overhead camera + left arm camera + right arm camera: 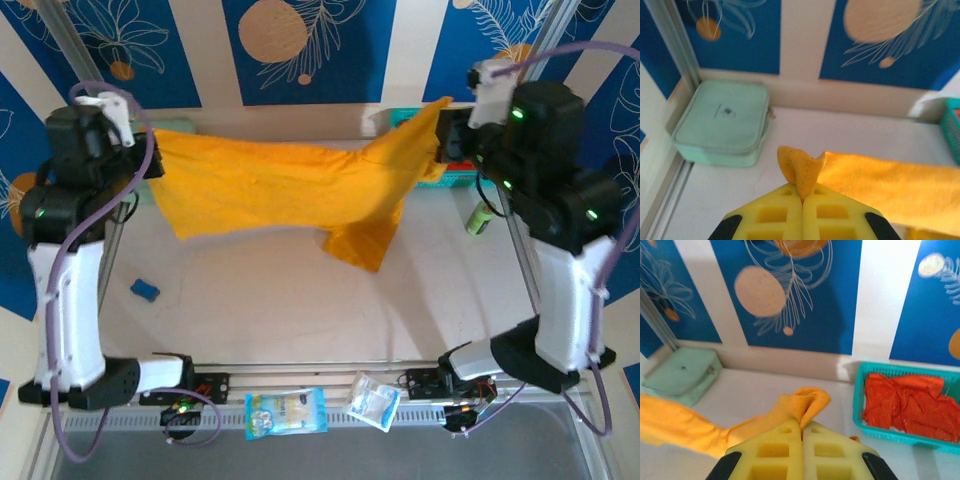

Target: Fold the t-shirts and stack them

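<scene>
Left gripper (802,196), at ten o'clock over the table (280,320), pinches one corner of the mustard-yellow t-shirt (270,185), its yellow fingers (775,220) pressed together on a bunched fold. A pale green box (720,122) sits beyond it at eleven o'clock. The shirt spans the air across to two o'clock, a loose flap sagging toward six o'clock right of centre. Right gripper (802,426) clamps the opposite corner the same way. Red-orange t-shirts (910,402) wait in the teal basket (858,405) at three o'clock in its wrist view. To spread this shirt well, you likely need to lower both ends evenly, hold the span taut, and let the flap settle flat, not tucked under.
</scene>
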You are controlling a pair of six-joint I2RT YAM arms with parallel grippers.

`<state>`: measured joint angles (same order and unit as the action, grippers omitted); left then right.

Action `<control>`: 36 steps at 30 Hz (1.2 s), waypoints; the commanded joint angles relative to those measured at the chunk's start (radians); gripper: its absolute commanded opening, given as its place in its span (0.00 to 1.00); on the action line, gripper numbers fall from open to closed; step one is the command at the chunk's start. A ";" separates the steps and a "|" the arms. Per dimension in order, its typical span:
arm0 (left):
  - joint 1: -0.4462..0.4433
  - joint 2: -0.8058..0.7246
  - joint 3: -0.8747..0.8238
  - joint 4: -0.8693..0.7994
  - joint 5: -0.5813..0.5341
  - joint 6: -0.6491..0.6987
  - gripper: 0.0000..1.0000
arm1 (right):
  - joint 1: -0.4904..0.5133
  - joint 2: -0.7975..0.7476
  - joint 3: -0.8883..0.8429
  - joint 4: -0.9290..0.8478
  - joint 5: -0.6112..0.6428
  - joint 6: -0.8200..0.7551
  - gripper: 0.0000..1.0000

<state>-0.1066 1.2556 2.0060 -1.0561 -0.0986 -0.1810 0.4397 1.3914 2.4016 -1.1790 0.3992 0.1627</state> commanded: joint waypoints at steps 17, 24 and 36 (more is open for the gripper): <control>0.008 -0.366 0.143 -0.028 -0.030 0.068 0.00 | 0.013 -0.259 0.291 -0.124 -0.189 0.036 0.00; 0.008 -0.332 0.153 0.001 -0.079 0.108 0.00 | 0.022 -0.225 0.272 -0.058 -0.083 -0.054 0.00; 0.008 -0.227 -0.219 0.256 -0.163 0.184 0.00 | 0.027 -0.053 -0.162 0.243 0.174 -0.348 0.00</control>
<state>-0.1066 1.0008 1.9034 -0.9226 -0.2115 -0.0277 0.5007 1.2846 2.3394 -1.0702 0.4984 -0.0830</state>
